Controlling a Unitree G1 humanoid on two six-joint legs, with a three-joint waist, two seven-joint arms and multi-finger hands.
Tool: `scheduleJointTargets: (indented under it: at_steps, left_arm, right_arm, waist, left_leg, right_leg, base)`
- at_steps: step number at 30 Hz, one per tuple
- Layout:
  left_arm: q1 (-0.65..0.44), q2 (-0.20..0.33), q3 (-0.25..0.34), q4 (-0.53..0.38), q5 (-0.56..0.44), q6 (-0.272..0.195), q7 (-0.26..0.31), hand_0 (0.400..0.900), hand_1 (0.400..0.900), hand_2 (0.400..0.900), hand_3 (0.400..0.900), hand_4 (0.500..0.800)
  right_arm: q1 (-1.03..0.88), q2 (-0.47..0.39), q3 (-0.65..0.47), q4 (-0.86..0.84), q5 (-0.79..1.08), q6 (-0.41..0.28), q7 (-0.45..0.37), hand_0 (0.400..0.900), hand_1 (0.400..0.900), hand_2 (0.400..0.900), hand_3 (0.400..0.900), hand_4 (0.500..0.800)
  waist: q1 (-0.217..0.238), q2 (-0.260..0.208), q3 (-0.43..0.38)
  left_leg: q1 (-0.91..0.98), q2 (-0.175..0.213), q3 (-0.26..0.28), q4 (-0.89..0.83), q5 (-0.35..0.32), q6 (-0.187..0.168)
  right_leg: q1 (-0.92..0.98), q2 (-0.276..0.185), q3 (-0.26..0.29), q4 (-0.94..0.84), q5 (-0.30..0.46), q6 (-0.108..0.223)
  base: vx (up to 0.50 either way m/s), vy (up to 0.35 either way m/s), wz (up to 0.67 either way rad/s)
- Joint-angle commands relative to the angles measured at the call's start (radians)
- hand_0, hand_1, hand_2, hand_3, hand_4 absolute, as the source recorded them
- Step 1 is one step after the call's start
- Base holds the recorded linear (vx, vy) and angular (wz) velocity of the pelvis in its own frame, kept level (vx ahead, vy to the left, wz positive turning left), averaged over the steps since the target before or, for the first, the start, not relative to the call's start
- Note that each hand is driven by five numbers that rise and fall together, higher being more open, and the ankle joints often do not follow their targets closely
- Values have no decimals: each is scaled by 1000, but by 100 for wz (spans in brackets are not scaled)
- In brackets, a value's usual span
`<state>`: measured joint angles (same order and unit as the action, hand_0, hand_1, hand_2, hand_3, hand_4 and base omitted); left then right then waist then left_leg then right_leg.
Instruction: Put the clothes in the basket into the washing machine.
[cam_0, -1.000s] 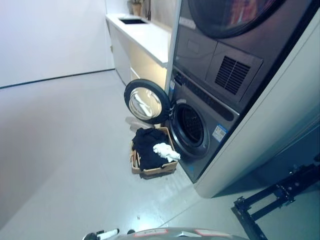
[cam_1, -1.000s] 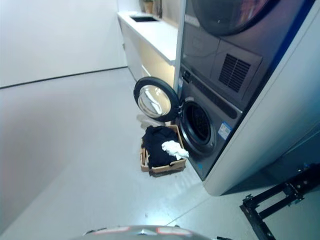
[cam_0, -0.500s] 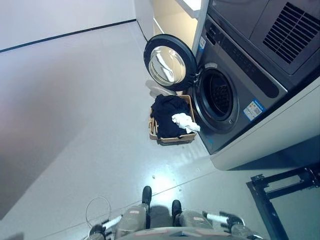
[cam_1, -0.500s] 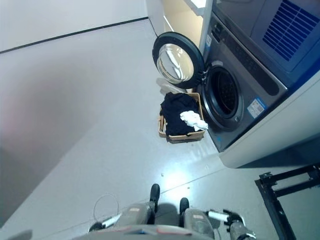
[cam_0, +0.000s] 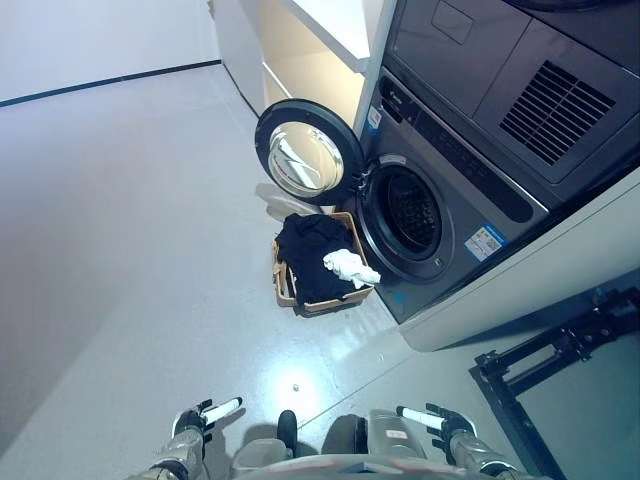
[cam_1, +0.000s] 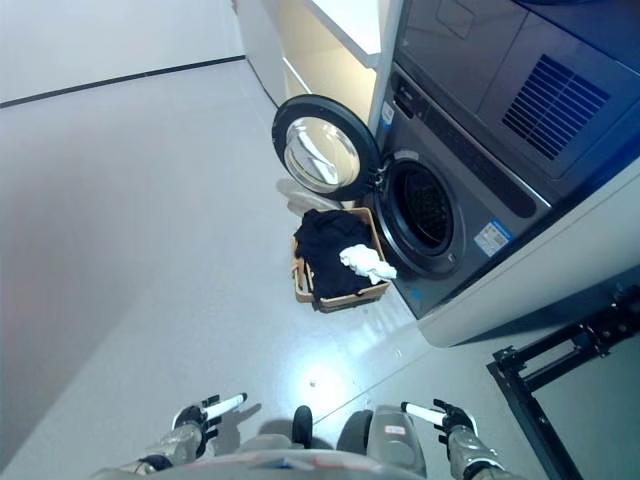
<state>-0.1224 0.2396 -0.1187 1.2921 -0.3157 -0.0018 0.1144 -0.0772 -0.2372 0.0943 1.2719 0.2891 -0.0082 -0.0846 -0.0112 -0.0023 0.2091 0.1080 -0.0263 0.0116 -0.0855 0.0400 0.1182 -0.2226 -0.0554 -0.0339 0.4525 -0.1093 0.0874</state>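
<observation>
A tan basket (cam_0: 285, 290) stands on the grey floor in front of the washing machine (cam_0: 445, 215). It holds dark clothes (cam_0: 308, 255) with a white cloth (cam_0: 351, 267) on top at its right side. The machine's round door (cam_0: 303, 163) is swung open to the left, and the drum opening (cam_0: 408, 212) shows dark inside. My left hand (cam_0: 200, 416) and right hand (cam_0: 434, 420) show at the bottom edge, far from the basket, both with fingers straight and holding nothing.
A second machine (cam_0: 520, 75) is stacked above the washer. A white counter with cabinets (cam_0: 300, 50) runs along the wall behind the open door. A black metal frame (cam_0: 550, 350) lies on the floor at the lower right.
The camera has kept shifting, so the whole scene sits differently in the picture. Both hands now show more fully at the bottom edge. The basket and the clothes have not moved.
</observation>
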Motion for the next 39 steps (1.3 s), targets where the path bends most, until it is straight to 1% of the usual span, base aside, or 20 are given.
scheduleJointTargets:
  at_steps: [1,3,8,10,12,13,14,16,18,20,22,24,25,26,27,30,33,35,37,39]
  left_arm:
    - [33,19,0,-10,39,-1,14,900,900,900,900,800]
    - [21,21,1,3,54,-3,17,900,900,900,900,800]
    - [35,13,15,20,59,-5,15,900,900,900,900,800]
    - [48,-1,26,23,53,-5,13,900,900,900,900,800]
    - [79,-17,32,3,8,-12,15,900,900,900,900,800]
    - [79,-18,32,2,8,-12,15,900,900,900,900,800]
    - [86,-33,29,-1,6,-15,14,900,900,900,900,800]
    - [84,-38,31,-10,-24,-17,24,900,900,900,900,800]
    - [86,-44,25,-22,-43,-18,29,900,900,900,900,800]
    - [85,-47,26,-18,-41,-15,27,900,900,900,900,800]
    - [101,-69,12,-20,-41,-16,31,900,900,900,900,800]
    - [108,-72,11,-18,-41,-16,31,900,900,900,900,800]
    - [125,-76,16,-14,-40,-17,32,900,900,900,900,800]
    - [126,-76,16,-14,-40,-17,32,900,900,900,900,800]
    - [140,-78,22,-5,-37,-16,35,900,900,900,900,800]
    - [147,-76,27,8,-27,-13,32,900,900,900,900,800]
    - [151,-58,28,3,-10,-14,30,900,900,900,900,800]
    - [144,-46,30,-6,-5,-12,28,900,900,900,900,800]
    - [109,-8,24,-26,12,-10,28,900,900,900,900,800]
    - [93,9,26,-38,6,-13,32,900,900,900,900,800]
  right_arm:
    - [31,-45,-1,-18,39,-11,-41,900,900,900,900,800]
    - [47,-41,-11,-18,45,-10,-42,900,900,900,900,800]
    - [78,-41,-17,-28,36,-7,-43,900,900,900,900,800]
    - [87,-47,-17,-23,33,-7,-41,900,900,900,900,800]
    - [86,-69,-20,-34,32,-12,-41,900,900,900,900,800]
    - [86,-69,-20,-34,32,-12,-41,900,900,900,900,800]
    - [83,-86,-17,-41,27,-14,-37,900,900,900,900,800]
    - [67,-96,-11,-56,32,-20,-42,900,900,900,900,800]
    - [43,-110,7,-69,27,-18,-45,900,900,900,900,800]
    - [35,-112,9,-71,27,-16,-48,900,900,900,900,800]
    - [24,-122,1,-76,39,-19,-60,900,900,900,900,800]
    - [24,-122,0,-80,41,-22,-62,900,900,900,900,800]
    - [22,-114,15,-92,33,-26,-59,900,900,900,900,800]
    - [23,-114,15,-92,33,-26,-59,900,900,900,900,800]
    - [24,-106,30,-94,12,-29,-60,900,900,900,900,800]
    - [22,-97,37,-89,-4,-26,-57,900,900,900,900,800]
    - [34,-67,43,-113,-13,-34,-49,900,900,900,900,800]
    - [32,-61,50,-122,-14,-32,-45,900,900,900,900,800]
    - [17,-57,95,-181,-45,-32,-32,900,900,900,900,800]
    - [10,-58,113,-219,-60,-32,-34,900,900,900,900,800]
  waist:
    - [-10,-13,45]
    - [-13,-29,36]
    - [-25,-25,20]
    - [-33,-14,1]
    - [-48,19,-24]
    - [-51,19,-24]
    - [-47,31,-15]
    - [-41,26,6]
    - [-25,14,35]
    - [-16,11,43]
    - [-10,17,47]
    - [-12,23,47]
    - [-5,45,35]
    - [-6,43,39]
    - [6,59,26]
    - [12,60,10]
    - [23,27,-29]
    - [25,18,-25]
    - [17,2,14]
    - [20,4,27]
  left_leg:
    - [-29,-50,-80,-2,-77,-58]
    - [-10,-59,-87,-2,-102,-71]
    - [78,-47,-112,-2,-156,-100]
    - [128,-29,-128,9,-184,-111]
    - [113,3,-135,171,-124,-143]
    - [110,3,-137,175,-127,-143]
    - [45,-5,-130,348,-24,-174]
    - [-74,-3,-92,561,57,-198]
    - [-155,31,-25,674,51,-180]
    - [-179,36,-5,676,26,-171]
    - [-285,-17,36,568,-54,-157]
    - [-283,-34,43,485,-63,-152]
    - [-263,-58,15,206,-30,-145]
    - [-250,-61,14,193,-23,-144]
    - [-249,-63,-36,19,44,-155]
    - [-230,-56,-51,-2,63,-154]
    - [-173,-59,-29,-2,37,-119]
    - [-163,-56,-23,-2,25,-107]
    - [-139,-45,-9,-2,0,-87]
    - [-128,-36,-4,-2,-14,-84]
  right_leg:
    - [21,91,52,-245,84,7]
    - [17,98,114,-467,158,38]
    - [1,90,121,-535,201,59]
    - [15,87,125,-490,206,39]
    - [22,106,113,-404,169,-2]
    - [21,105,110,-402,168,-2]
    - [74,101,100,-413,150,-21]
    - [115,86,90,-423,131,-43]
    - [152,78,87,-415,100,-68]
    - [169,75,87,-415,88,-73]
    - [219,63,65,-435,67,-61]
    - [240,62,59,-445,60,-56]
    - [269,82,55,-457,50,-49]
    - [276,80,54,-459,49,-49]
    - [318,100,50,-465,25,-48]
    - [354,102,60,-460,2,-45]
    - [348,78,80,-366,-24,-14]
    - [316,78,84,-285,-27,-3]
    - [181,72,79,-82,6,37]
    - [138,59,52,-104,7,28]
  base:
    - [322,-89,11]
    - [390,-125,10]
    - [458,-221,22]
    - [694,-411,38]
    - [604,-401,46]
    - [422,-325,34]
    - [321,-306,26]
    - [335,-395,33]
    - [290,-366,21]
    - [257,-209,11]
    - [354,-118,22]
    - [312,10,5]
    - [293,33,-3]
    - [579,62,-14]
    - [436,68,-14]
    - [442,134,-37]
    - [442,249,-55]
    - [184,156,-33]
    - [133,197,-37]
    - [103,110,-19]
